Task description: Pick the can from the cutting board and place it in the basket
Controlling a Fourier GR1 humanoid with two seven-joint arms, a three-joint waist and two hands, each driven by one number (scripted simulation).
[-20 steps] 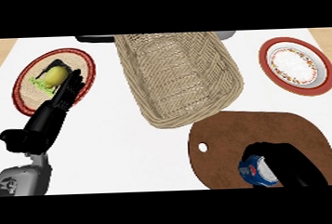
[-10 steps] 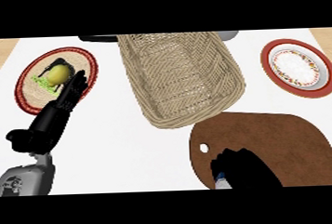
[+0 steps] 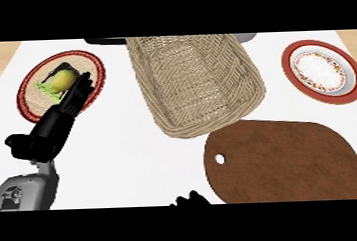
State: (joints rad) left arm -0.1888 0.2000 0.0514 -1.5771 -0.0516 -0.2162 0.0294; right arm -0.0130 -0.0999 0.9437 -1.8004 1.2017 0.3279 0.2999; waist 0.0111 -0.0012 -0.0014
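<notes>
The brown cutting board (image 3: pixel 286 161) lies at the lower right with nothing on it. The can shows nowhere in the head view. The woven basket (image 3: pixel 198 82) lies in the upper middle, its near rim just above the board's top left edge. Only a small black part of my right hand (image 3: pixel 190 198) shows at the lower edge, left of the board; what it holds is hidden. My left hand (image 3: pixel 60 119) rests open at the left, fingers up, its tips over the left plate's rim.
A red-rimmed plate (image 3: pixel 33 102) at the upper left holds a yellow fruit (image 3: pixel 59 81) on greens. A red-rimmed white plate (image 3: pixel 324 72) sits at the upper right. A dark object (image 3: pixel 108 41) shows behind the basket.
My right hand, shut on the can, has moved left and down off the cutting board, almost out of view; the can no longer shows. The left hand has hardly moved.
</notes>
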